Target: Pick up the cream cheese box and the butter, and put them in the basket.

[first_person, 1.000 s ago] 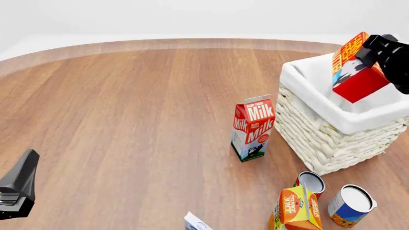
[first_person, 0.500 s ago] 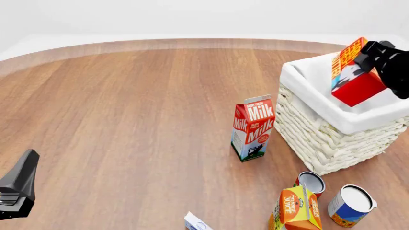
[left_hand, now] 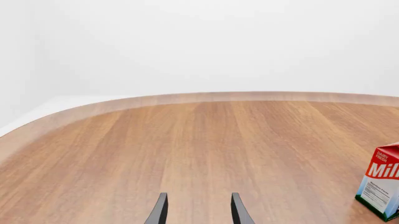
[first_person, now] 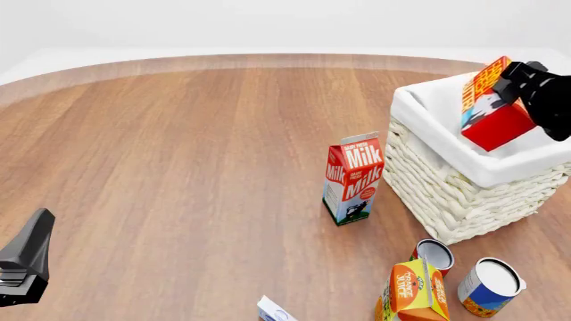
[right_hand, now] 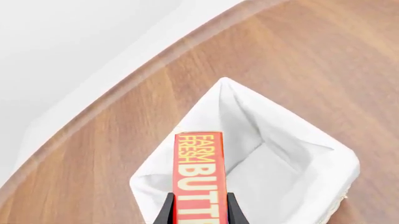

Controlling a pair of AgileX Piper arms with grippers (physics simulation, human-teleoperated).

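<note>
My right gripper (first_person: 517, 83) is shut on the butter (first_person: 489, 107), a red-orange box that hangs tilted over the open top of the wicker basket (first_person: 464, 194). In the right wrist view the butter (right_hand: 198, 172) sits between the fingers above the basket's white lining (right_hand: 274, 177). Only a corner of the cream cheese box (first_person: 275, 310) shows, at the front edge of the front view. My left gripper (left_hand: 197, 211) is open over bare wood, at the front left of the table (first_person: 25, 264).
A red-and-white milk carton (first_person: 354, 177) stands just left of the basket. An orange juice carton (first_person: 414, 290) and two cans (first_person: 489, 286) stand in front of the basket.
The right gripper has moved the butter slightly down and left over the basket. The left arm has not moved.
</note>
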